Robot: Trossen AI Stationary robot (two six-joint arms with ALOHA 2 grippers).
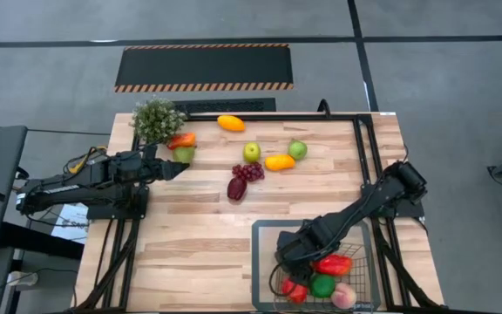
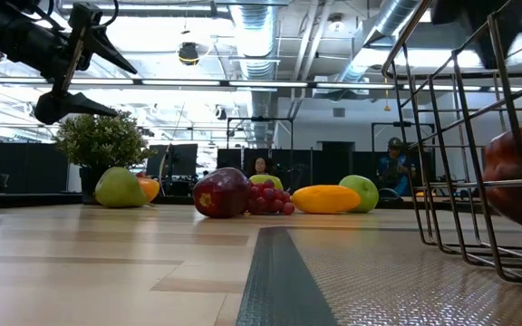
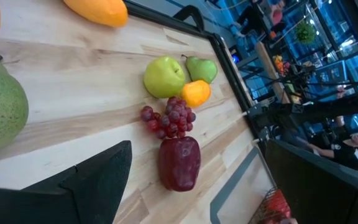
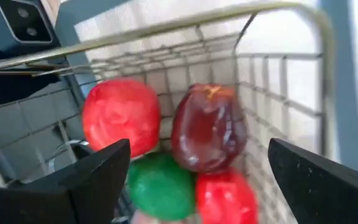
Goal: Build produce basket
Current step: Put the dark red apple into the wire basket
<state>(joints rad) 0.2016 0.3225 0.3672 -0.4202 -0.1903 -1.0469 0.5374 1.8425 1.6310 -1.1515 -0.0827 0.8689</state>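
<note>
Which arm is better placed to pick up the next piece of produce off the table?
Left. The left gripper hovers open beside the green pear, near the loose produce. The right gripper is open over the basket, farther from them.

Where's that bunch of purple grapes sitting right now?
In the high view the grape bunch lies near the middle of the table, just below the yellow-green apple and touching the dark maroon fruit, well outside the basket.
</note>
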